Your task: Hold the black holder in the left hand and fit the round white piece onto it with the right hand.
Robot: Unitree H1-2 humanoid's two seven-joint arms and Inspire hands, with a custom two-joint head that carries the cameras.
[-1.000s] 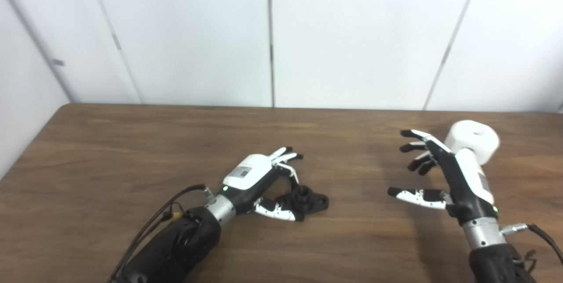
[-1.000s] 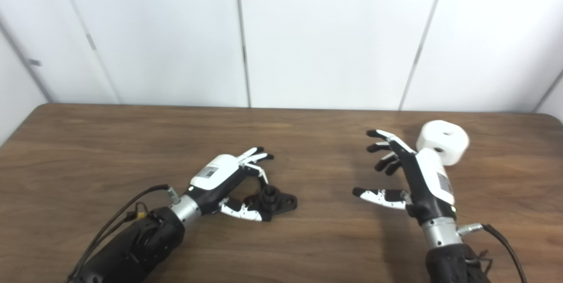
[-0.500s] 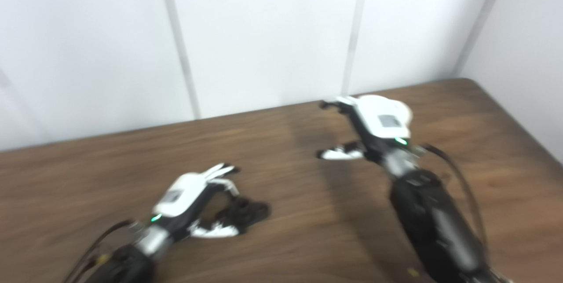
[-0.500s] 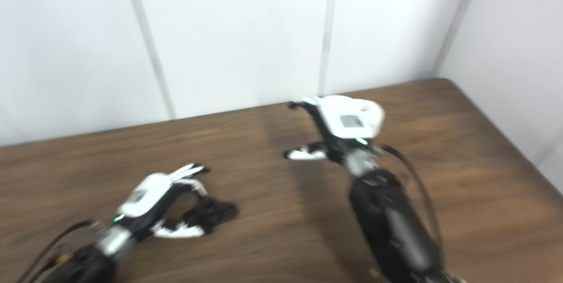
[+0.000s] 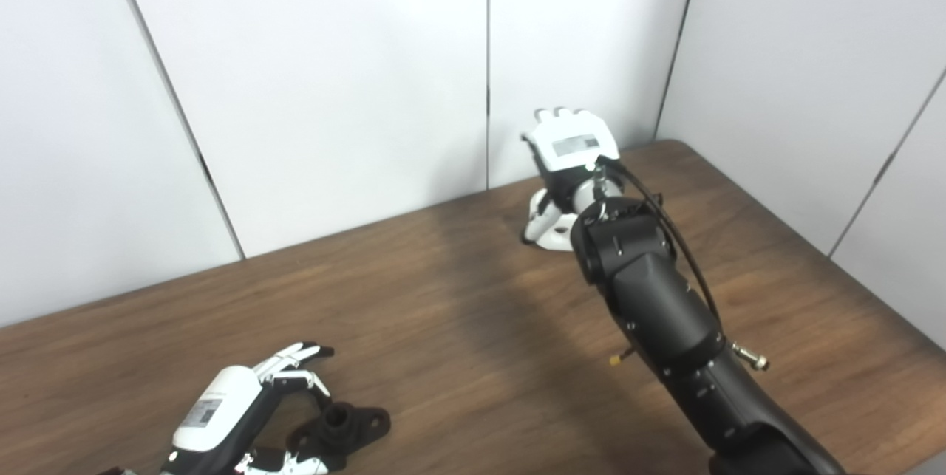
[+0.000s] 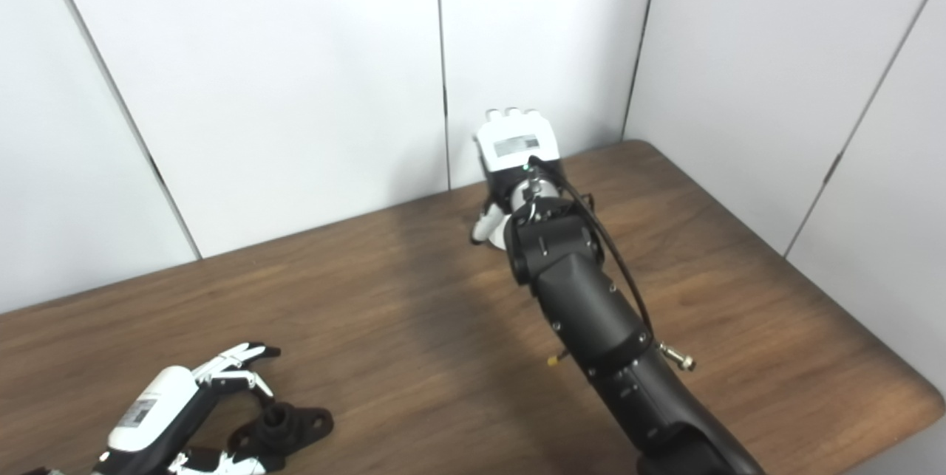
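The black holder [image 5: 347, 427] lies flat on the wooden table [image 5: 458, 327] at the bottom left, its short round post pointing up. My left hand [image 5: 236, 408] arches over its left end, fingers spread above it and thumb along its near side, not closed on it. My right hand [image 5: 569, 146] is stretched to the far edge of the table, its white back towards me and its fingers hidden behind it. A white shape [image 5: 550, 235] shows just below that hand; I cannot tell whether it is the thumb or the round white piece.
White wall panels [image 6: 295, 91] stand right behind the table's far edge, close to the right hand. The table's rounded right corner [image 6: 916, 386] and right edge are in view. My right forearm [image 6: 591, 312] crosses the table's middle right.
The camera has swung right and the whole picture has shifted. My right arm has reached out to the far side, over the spot where the white piece stood. The left hand stays at the holder.
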